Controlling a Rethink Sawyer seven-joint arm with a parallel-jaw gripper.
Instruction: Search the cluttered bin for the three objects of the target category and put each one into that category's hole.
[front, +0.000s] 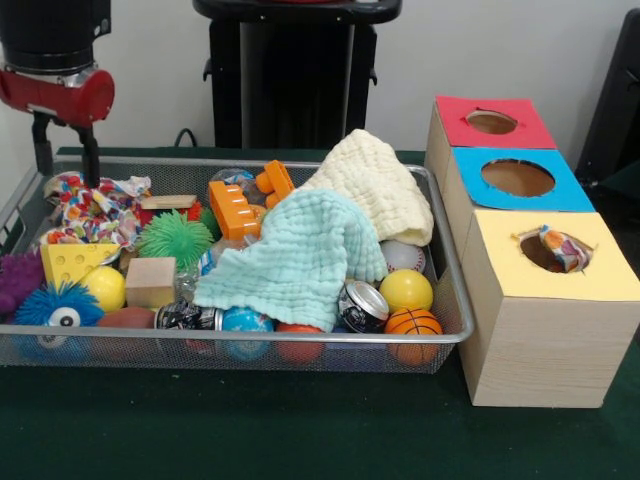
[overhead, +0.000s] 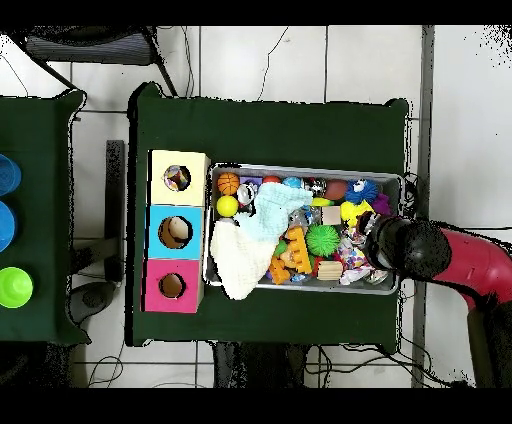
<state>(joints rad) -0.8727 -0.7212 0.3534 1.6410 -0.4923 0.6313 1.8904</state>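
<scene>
The wire mesh bin (front: 300, 340) is full of toys and cloths; it also shows in the overhead view (overhead: 300, 168). A crumpled white wrapper with coloured spots (front: 90, 212) lies at the bin's far left end, and shows from overhead (overhead: 352, 256). My gripper (front: 65, 172) hangs just above and behind it, open and empty, with its two fingers (front: 91, 155) apart. From overhead, the black wrist (overhead: 398, 246) hides the fingers. Another spotted wrapper (front: 562, 248) sits in the yellow-surrounded hole (front: 540, 255) of the nearest wooden box (overhead: 177, 178).
A mint cloth (front: 300, 255) and a cream cloth (front: 375, 185) cover the bin's middle and right. An orange toy (front: 240, 205), a green spiky ball (front: 175, 238), balls, a can (front: 362, 305) and blocks surround them. Blue-surrounded (front: 517, 177) and red-surrounded (front: 491, 122) holes lie behind the yellow one.
</scene>
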